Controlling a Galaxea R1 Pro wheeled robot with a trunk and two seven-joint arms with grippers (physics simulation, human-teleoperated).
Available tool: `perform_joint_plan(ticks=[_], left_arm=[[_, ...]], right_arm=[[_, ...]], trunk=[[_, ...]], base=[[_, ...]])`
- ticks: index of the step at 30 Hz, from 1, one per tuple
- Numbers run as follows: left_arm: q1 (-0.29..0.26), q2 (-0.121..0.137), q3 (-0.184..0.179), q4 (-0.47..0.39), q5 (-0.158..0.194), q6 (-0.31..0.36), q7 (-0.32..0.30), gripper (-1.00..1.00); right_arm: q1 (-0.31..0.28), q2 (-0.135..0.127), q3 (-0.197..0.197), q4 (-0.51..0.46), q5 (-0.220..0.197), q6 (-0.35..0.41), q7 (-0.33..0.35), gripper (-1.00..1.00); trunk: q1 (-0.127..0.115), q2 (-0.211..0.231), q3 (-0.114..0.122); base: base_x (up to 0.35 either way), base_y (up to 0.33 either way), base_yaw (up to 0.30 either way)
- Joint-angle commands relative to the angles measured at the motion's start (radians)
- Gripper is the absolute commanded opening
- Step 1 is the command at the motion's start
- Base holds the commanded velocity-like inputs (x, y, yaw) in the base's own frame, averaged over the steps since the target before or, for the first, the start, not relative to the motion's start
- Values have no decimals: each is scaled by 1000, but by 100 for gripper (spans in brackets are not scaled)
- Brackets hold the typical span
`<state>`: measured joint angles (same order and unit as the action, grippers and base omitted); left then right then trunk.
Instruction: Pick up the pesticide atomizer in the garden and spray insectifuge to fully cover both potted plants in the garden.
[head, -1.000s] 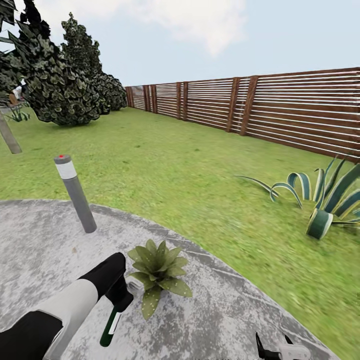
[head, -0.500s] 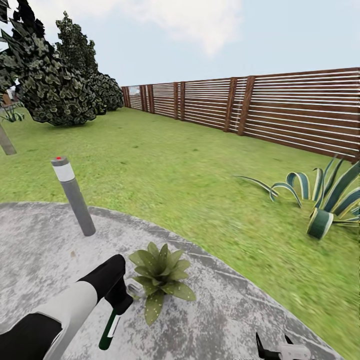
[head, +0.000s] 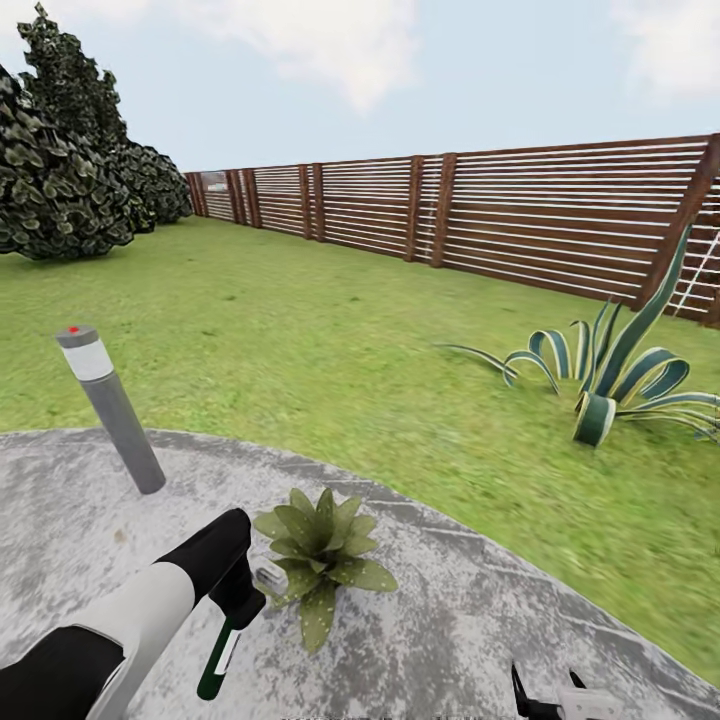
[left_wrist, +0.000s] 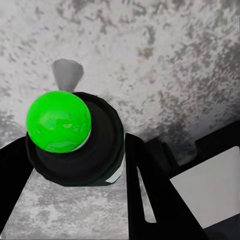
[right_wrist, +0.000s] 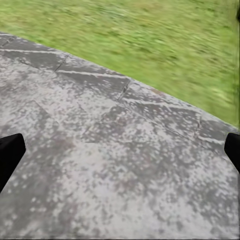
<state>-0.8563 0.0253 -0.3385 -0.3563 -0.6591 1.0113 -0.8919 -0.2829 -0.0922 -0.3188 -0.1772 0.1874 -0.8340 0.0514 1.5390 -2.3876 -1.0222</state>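
Panning rightward, the whole view has shifted; nothing itself moves. At lower left, the left hand (head: 238, 598) pinches the pesticide atomizer (head: 217, 658) beside the potted plant (head: 320, 545). Aim over every leaf. The right hand (head: 545, 692) is spread.

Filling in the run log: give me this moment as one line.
left gripper: shut on spray bottle | right gripper: open, empty, above paving | small potted plant: on patio, beside left gripper
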Motion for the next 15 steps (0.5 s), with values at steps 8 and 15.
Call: perform_joint_plan(ticks=[8,15], left_arm=[[0,2,-2,-1,-8,3,-10,-100],[0,1,-6,-1,-8,2,-10,-100]], right_arm=[[-1,0,-9,1,6,-4,5,100],[-1,2,-8,1,6,-4,5,100]], trunk=[[0,0,-1],[0,0,-1]], base=[[-17,316,-296],[0,257,-121]])
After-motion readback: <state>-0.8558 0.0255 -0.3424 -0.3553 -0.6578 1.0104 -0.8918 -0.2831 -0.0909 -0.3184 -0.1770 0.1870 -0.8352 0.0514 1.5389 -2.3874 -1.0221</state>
